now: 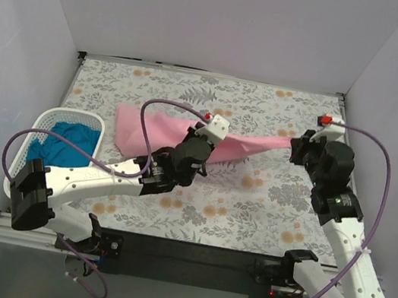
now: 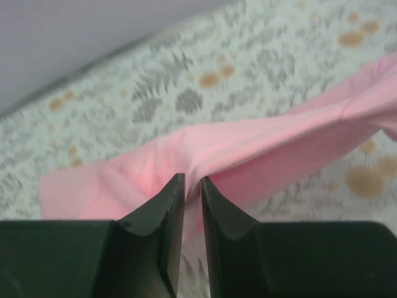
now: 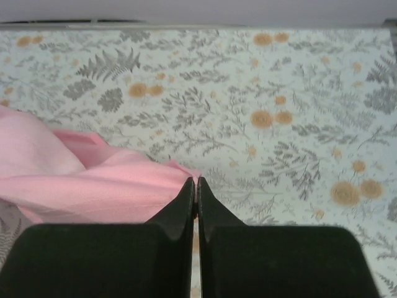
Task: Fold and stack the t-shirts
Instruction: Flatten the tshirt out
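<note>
The light pink t-shirt [image 1: 145,128] lies bunched on the flowered tablecloth and is pulled into a long strip toward the right. My left gripper [image 1: 199,147] sits over its middle, and in the left wrist view it [image 2: 193,181] is slightly open and opening around a fold of the pink t-shirt [image 2: 279,143]. My right gripper [image 1: 296,146] holds the strip's right end. In the right wrist view it [image 3: 196,181] is shut on a thin corner of the pink t-shirt [image 3: 93,186]. The teal-blue t-shirt [image 1: 72,144] lies crumpled in the basket.
A white lattice basket [image 1: 43,121] stands at the table's left edge. White walls close in the back and both sides. The flowered tablecloth [image 1: 252,197] covers the table; a black rail runs along the near edge by the arm bases.
</note>
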Controlling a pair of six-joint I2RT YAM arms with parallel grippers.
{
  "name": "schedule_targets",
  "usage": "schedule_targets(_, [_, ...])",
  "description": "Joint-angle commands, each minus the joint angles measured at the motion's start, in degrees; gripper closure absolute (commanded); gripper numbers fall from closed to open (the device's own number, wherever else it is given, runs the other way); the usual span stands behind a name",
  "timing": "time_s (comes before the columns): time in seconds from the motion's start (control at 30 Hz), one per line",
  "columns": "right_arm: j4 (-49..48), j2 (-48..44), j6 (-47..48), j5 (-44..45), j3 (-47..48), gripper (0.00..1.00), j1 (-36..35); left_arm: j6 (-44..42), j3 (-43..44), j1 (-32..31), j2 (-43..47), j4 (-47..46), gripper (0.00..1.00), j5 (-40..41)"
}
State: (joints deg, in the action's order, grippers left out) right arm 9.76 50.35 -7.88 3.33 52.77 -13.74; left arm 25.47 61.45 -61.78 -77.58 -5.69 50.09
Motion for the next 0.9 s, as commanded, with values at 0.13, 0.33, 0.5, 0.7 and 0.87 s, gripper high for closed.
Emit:
schedule_targets(0.13, [5.26, -12.37, -6.0, 1.94, -18.66, 0.99, 0.55, 66.34, -12.83, -1.68, 19.18, 41.81, 0.7, -14.37])
schedule_targets(0.33, [8.08, -17.03, -7.67, 3.79, -24.9, 0.99, 0.55, 82.61, -19.52, -1.15, 29.5, 51.47, 0.53, -11.77])
schedule_targets(0.5, [7.21, -16.95, -9.17, 0.19, -26.76, 0.99, 0.55, 84.96, -21.2, 3.49, 31.62, 52.3, 0.49, -5.35])
schedule_targets(0.7, [5.8, -15.63, -9.61, -2.01, -27.55, 0.99, 0.55, 61.64, -14.36, 21.42, 16.2, 37.51, 0.53, -17.91])
schedule_targets(0.87, [4.13, -15.98, -10.05, -5.0, -28.95, 0.99, 0.55, 52.58, -0.67, 24.24, -2.63, 37.15, 0.55, -18.71])
